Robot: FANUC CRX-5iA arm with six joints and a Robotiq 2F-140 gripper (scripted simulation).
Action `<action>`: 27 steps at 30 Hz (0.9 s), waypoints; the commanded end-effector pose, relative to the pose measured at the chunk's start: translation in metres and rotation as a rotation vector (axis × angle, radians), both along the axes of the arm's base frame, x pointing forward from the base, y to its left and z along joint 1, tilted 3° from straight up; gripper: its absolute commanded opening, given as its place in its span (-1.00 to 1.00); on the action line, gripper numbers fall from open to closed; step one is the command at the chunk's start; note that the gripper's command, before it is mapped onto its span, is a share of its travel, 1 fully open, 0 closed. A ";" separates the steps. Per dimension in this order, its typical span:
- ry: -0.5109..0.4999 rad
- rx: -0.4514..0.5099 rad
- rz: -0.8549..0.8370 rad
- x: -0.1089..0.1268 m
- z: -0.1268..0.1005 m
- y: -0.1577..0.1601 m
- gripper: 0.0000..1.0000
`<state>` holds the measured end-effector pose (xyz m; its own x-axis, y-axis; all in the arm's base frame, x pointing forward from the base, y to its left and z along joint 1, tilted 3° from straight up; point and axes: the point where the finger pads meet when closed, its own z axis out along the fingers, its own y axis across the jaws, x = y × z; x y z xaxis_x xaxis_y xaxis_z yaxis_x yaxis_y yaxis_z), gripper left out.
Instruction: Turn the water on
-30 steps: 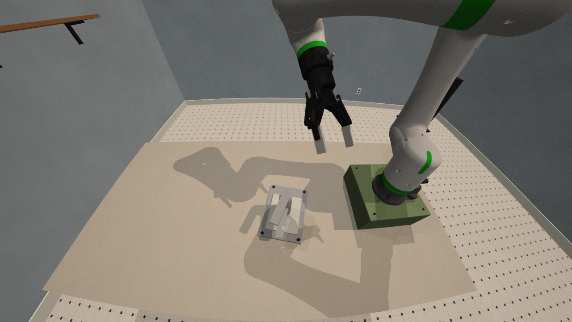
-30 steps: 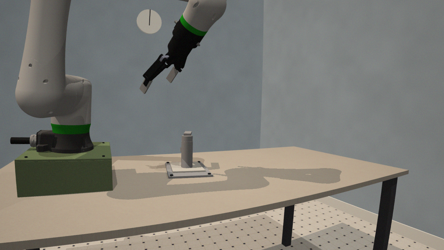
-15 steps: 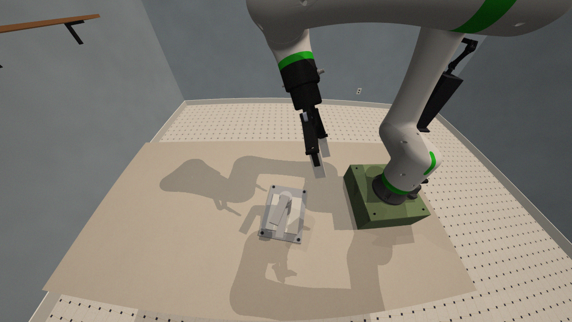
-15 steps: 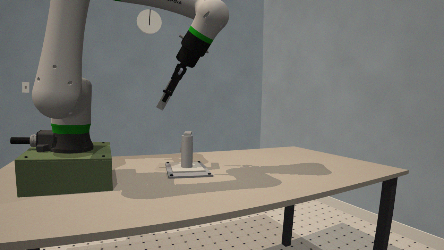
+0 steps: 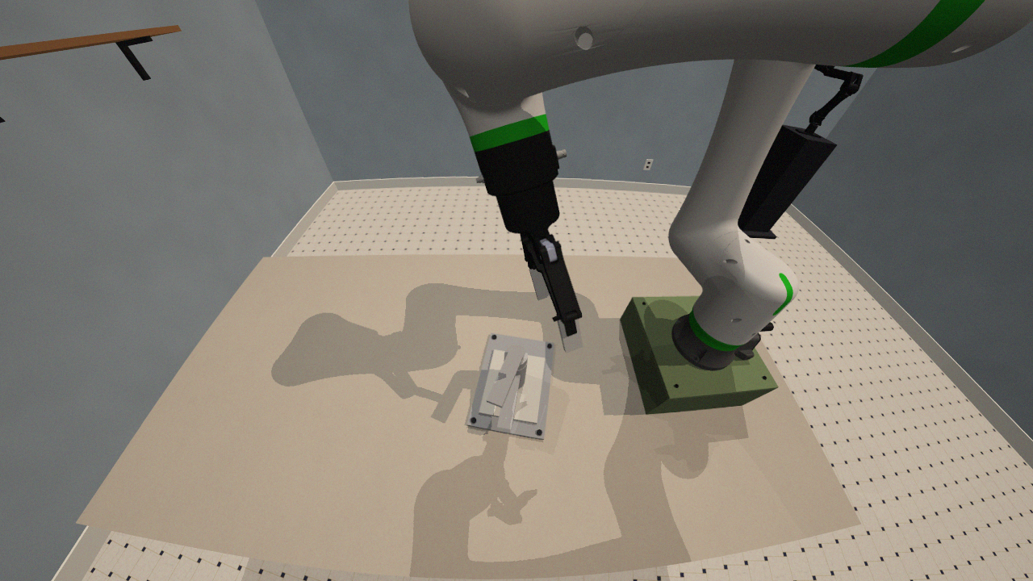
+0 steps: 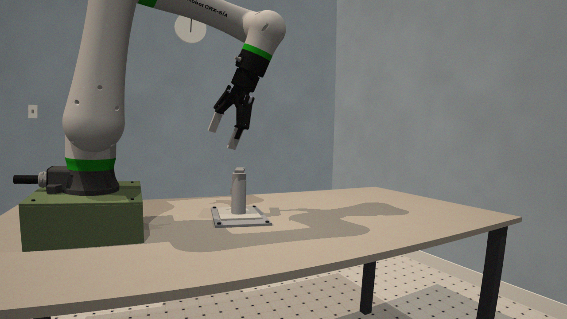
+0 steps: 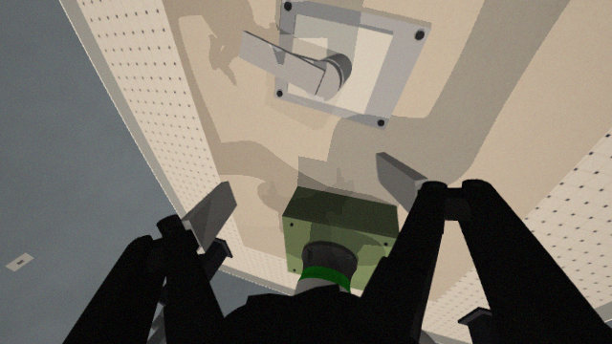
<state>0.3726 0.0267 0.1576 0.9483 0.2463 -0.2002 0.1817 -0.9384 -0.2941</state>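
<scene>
Your arm stands on a green pedestal (image 6: 47, 222) at the table's (image 6: 396, 222) 9 o'clock end in the exterior view, and nothing lies between the gripper (image 6: 226, 134) and the tap (image 6: 238, 196); a round wall clock (image 6: 190, 29) and a wall socket (image 6: 33, 110) sit behind, well apart from the work. The tap is a grey upright cylinder bolted through a square plate (image 6: 259, 222) with 4 dark screws, set on the table just beside the pedestal. You see the lever (image 7: 279, 62) best from the wrist view: a flat grey bar reaching from the cylinder toward 10 o'clock, past the plate's edge. The exterior view shows it only end-on, as a small block on top of the cylinder. The top view shows the gripper (image 5: 559, 318) edge-on, so its spread is hidden there; the exterior and wrist views show the jaws wide and holding nothing, hanging above the tap and clear of it.
</scene>
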 end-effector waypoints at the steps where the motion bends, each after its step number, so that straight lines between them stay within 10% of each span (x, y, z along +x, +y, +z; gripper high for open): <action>1: -0.068 -0.031 0.150 0.015 -0.006 0.008 1.00; 27: -0.361 -0.158 0.961 0.096 -0.010 0.092 1.00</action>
<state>0.4670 0.1175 0.1475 0.3887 0.9205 -0.0393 0.9212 -0.3876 0.0331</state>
